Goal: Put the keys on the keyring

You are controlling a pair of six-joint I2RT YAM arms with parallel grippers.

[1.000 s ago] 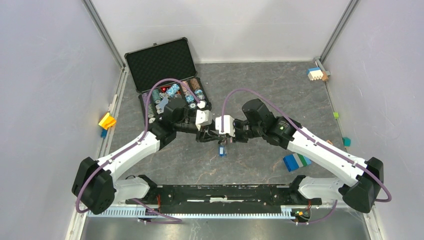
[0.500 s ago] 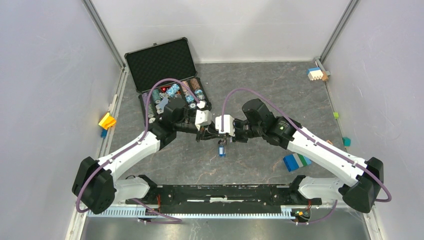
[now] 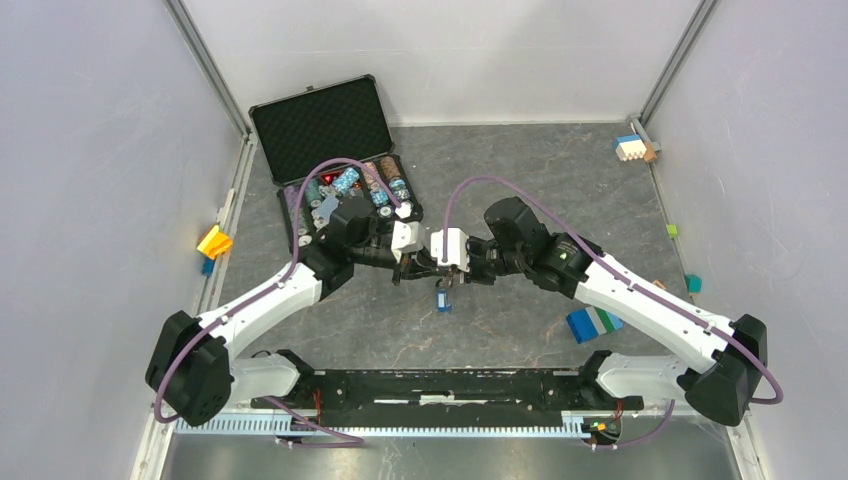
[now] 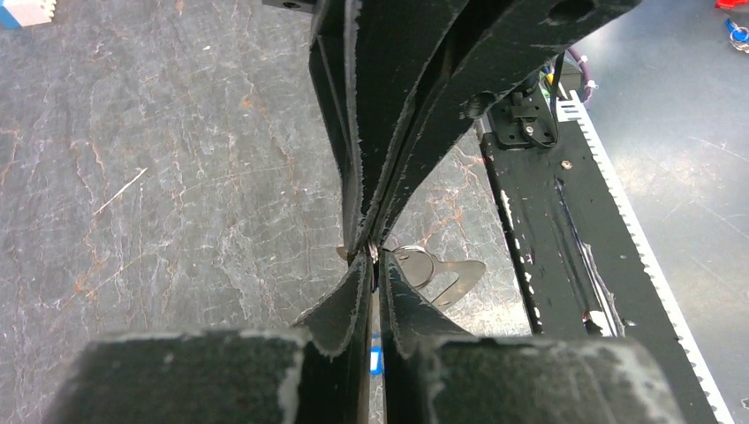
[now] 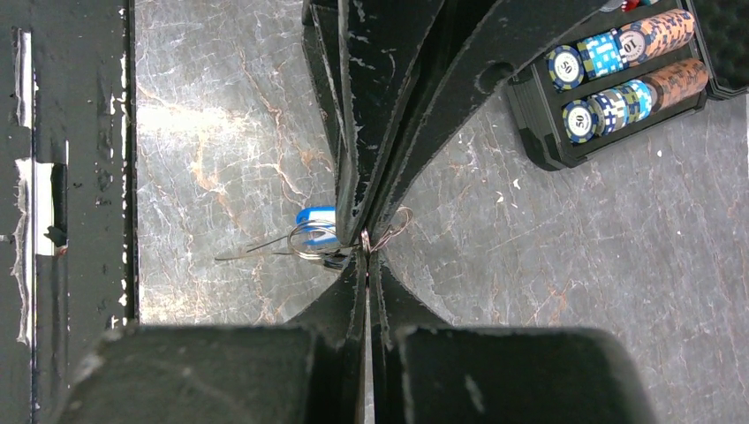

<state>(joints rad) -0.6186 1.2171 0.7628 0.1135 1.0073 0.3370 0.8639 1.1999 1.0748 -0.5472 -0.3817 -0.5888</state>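
Here the two arms meet tip to tip over the middle of the table [image 3: 520,180]; the left end effector [image 4: 372,287] comes in from the left and the right end effector [image 5: 366,269] from the right, and their tips touch. Both end effectors are pressed together; each one pinches the thin wire ring [image 5: 307,240] right at its tip, so the ring is held between them, up off the table. Loops of the ring stick out on both sides of the tips; a flat bit of metal pokes out to one side. One key [image 3: 441,302] with a blue tag hangs from the ring, just under the place where the tips meet; from the right wrist the blue tag sits close beside the fingers [image 5: 353,132] of the left arm. I cannot see any other keys.

Behind the left arm lies an open black case [image 3: 345,190], its lid tipped back toward the wall; rows of round chips [image 5: 609,79] lie in it. A blue, green and white block [image 3: 592,322] sits on the table near the right arm; a yellow block [image 3: 213,241] lies at the left edge; a small white and blue block [image 3: 630,147] sits in the far right corner. A black rail [image 3: 440,385] runs along the near edge between the two bases.
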